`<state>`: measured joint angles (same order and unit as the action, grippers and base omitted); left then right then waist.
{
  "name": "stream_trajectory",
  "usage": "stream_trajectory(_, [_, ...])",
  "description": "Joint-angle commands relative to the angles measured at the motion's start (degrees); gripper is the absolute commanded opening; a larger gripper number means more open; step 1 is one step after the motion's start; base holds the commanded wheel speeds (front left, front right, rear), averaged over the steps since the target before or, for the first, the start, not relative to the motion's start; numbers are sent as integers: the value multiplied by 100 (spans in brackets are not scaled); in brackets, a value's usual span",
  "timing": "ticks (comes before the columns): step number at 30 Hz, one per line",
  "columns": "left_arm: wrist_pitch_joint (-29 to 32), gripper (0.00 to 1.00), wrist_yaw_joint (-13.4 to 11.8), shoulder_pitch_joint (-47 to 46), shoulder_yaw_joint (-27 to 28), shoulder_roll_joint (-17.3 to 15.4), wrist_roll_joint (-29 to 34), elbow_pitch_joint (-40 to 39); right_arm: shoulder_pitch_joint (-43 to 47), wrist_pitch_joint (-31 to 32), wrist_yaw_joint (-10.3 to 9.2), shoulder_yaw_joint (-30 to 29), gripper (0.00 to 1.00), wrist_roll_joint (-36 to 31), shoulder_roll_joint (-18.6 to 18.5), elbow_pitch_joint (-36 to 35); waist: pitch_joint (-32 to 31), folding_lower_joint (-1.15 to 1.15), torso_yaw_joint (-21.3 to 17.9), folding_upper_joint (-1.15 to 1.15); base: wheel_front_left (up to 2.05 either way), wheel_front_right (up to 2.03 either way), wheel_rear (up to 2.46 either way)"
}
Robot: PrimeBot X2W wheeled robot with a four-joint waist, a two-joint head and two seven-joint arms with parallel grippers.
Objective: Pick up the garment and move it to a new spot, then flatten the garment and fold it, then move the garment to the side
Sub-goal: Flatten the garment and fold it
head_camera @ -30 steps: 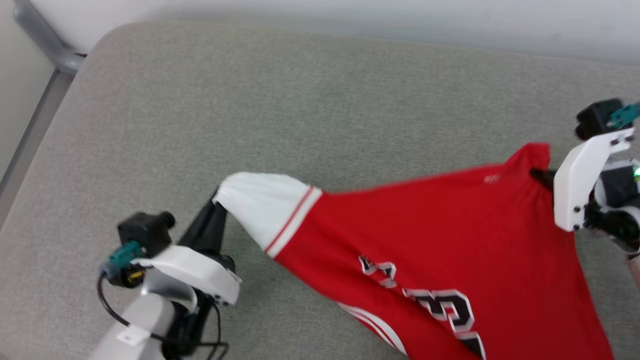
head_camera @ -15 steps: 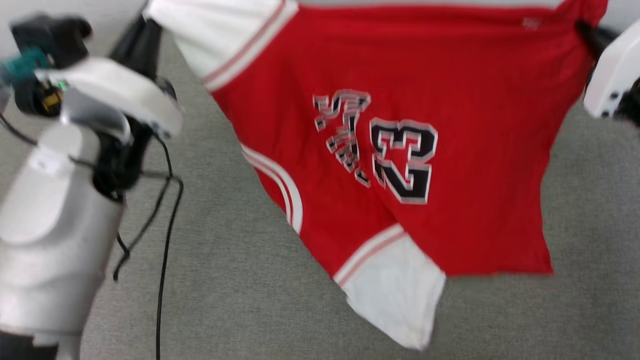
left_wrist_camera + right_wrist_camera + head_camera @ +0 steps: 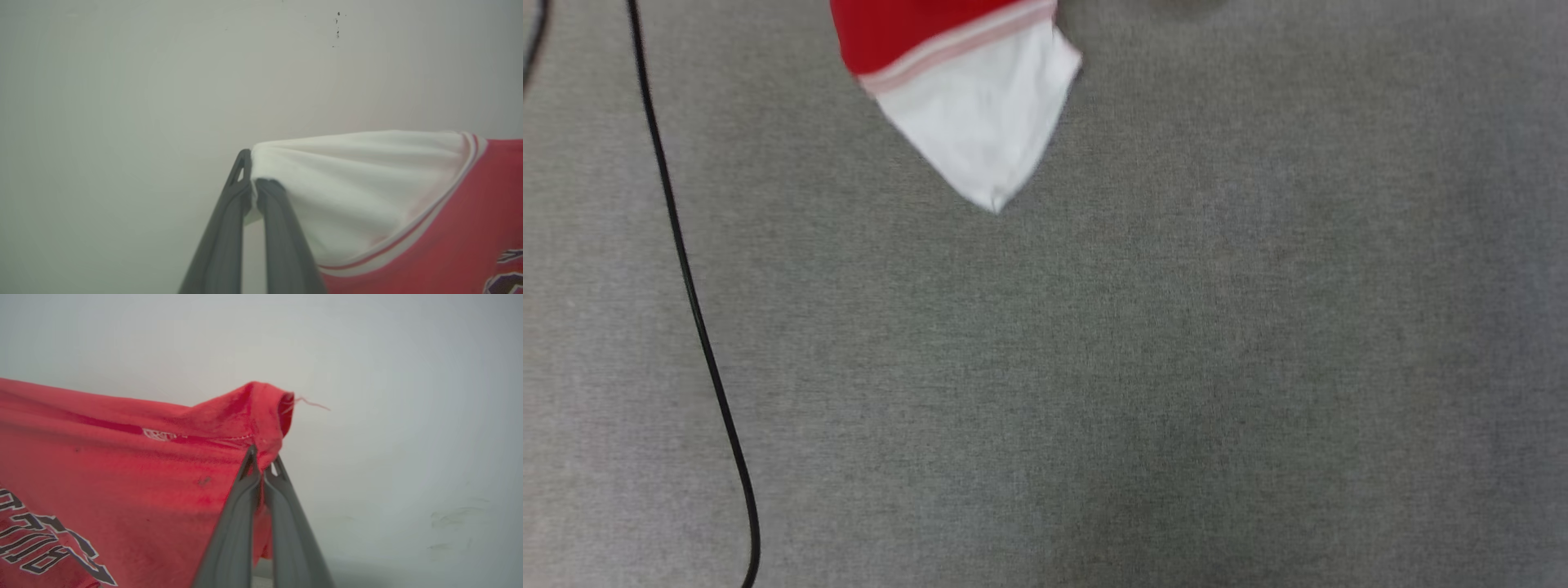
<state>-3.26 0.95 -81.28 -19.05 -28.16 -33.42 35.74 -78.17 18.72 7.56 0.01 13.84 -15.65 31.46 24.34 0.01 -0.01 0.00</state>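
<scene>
The garment (image 3: 964,90), a red jersey T-shirt with white sleeves, hangs in the air; its lower white sleeve dangles at the top of the head view over the grey cushion (image 3: 1143,351). In the left wrist view my left gripper (image 3: 253,183) is shut on the tip of the other white sleeve of the garment (image 3: 367,196). The right wrist view has my right gripper (image 3: 261,461) shut on a bunched red corner of the garment (image 3: 122,469), whose black lettering shows at the lower left. The shirt is stretched between the two grippers against a pale wall.
A black cable (image 3: 694,302) trails down the left side of the head view over the grey cushion. A pale wall (image 3: 122,81) stands behind the held shirt in both wrist views.
Both arms have raised the shirt off the cushion; it now hangs spread between them. The head view has swung down, so only the dangling sleeve remains at its top.
</scene>
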Motion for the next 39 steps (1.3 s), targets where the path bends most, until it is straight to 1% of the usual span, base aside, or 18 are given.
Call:
stream_trajectory(1, [-17, 0, -20, -234, 29, -121, 69, 116, -257, -76, -14, 0, 0, -77, -56, 99, 284, -1, -120, 0, 0, 0, 0])
stream_trajectory(4, [-90, 0, 34, -526, 65, -95, 26, 280, -589, -234, -14, 46, 0, -94, -55, 300, 461, -1, -116, 0, 0, 0, 0])
stream_trajectory(8, [-111, 0, 120, -707, 161, -141, -91, 450, -852, -422, -14, 90, 0, -36, 93, 579, 653, -1, -120, 0, 0, 0, 0])
stream_trajectory(12, [-128, 0, 229, -517, 200, -107, -257, 619, -920, -528, -14, 151, 0, -14, 192, 871, 916, -1, -59, 0, 0, 0, 0])
stream_trajectory(17, [-109, 0, 360, -247, 209, 52, -488, 800, -891, -665, -13, 272, 0, 75, 233, 1303, 1190, -1, 39, 0, 0, 0, 0])
stream_trajectory(21, [-143, 0, 460, 63, 178, 185, -659, 978, -693, -770, -13, 437, 0, 229, 247, 1646, 1326, -1, 105, 0, 0, 0, 0])
stream_trajectory(25, [-253, 0, 552, 520, 153, 311, -858, 1139, -287, -900, -12, 731, 0, 441, 198, 1861, 1260, -1, 144, 0, 0, 0, 0])
stream_trajectory(30, [-489, 0, 625, 1506, 40, 451, -1071, 1223, 675, -1115, -13, 1109, 0, 928, -8, 1831, 888, -1, 235, 0, 0, 0, 0])
stream_trajectory(34, [-645, 0, 640, 2382, -168, 497, -1155, 1172, 1553, -1270, -13, 1319, 0, 1307, -238, 1578, 471, -1, 322, 0, 0, 0, 0])
stream_trajectory(39, [-923, 0, 638, 3455, -251, 507, -1249, 986, 2710, -1312, -14, 1436, 0, 1656, -517, 1175, -147, -1, 356, 0, 0, 0, 0])
